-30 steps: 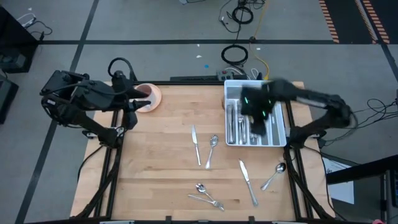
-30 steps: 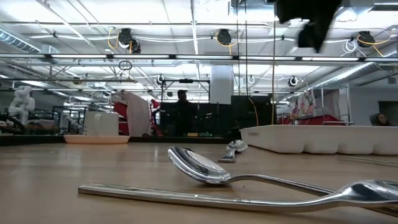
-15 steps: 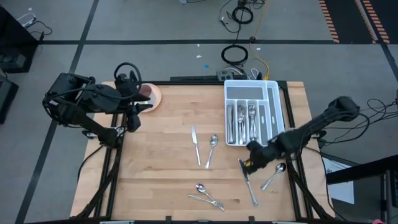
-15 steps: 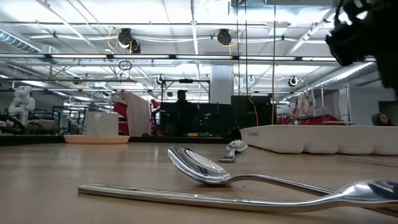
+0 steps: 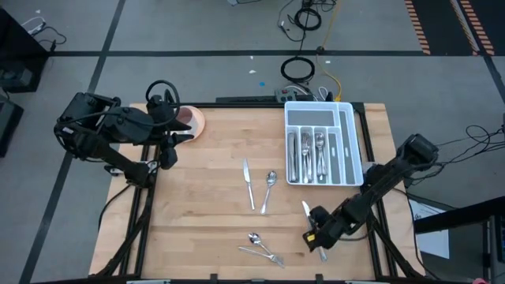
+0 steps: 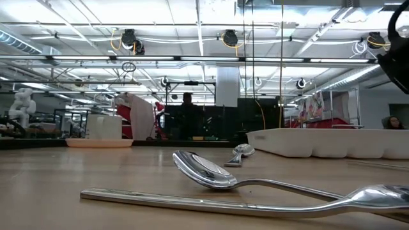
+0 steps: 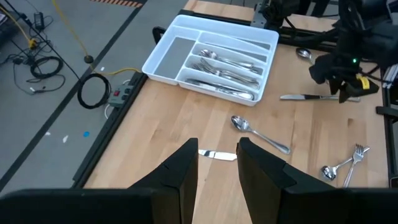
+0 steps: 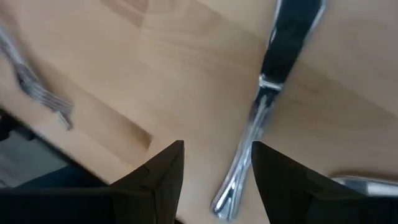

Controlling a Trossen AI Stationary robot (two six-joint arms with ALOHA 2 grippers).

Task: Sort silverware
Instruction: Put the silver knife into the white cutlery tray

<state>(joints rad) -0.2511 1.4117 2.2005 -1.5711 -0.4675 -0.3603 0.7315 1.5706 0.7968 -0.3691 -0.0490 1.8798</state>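
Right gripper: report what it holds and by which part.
Nothing is held. The right gripper stands open above a table knife that lies flat on the table, its handle between the fingers but not clamped.

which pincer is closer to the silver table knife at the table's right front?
Right. The right pincer hangs directly over the silver table knife, fingers open astride its handle. The left pincer waits at the far-left side by the pink cup.
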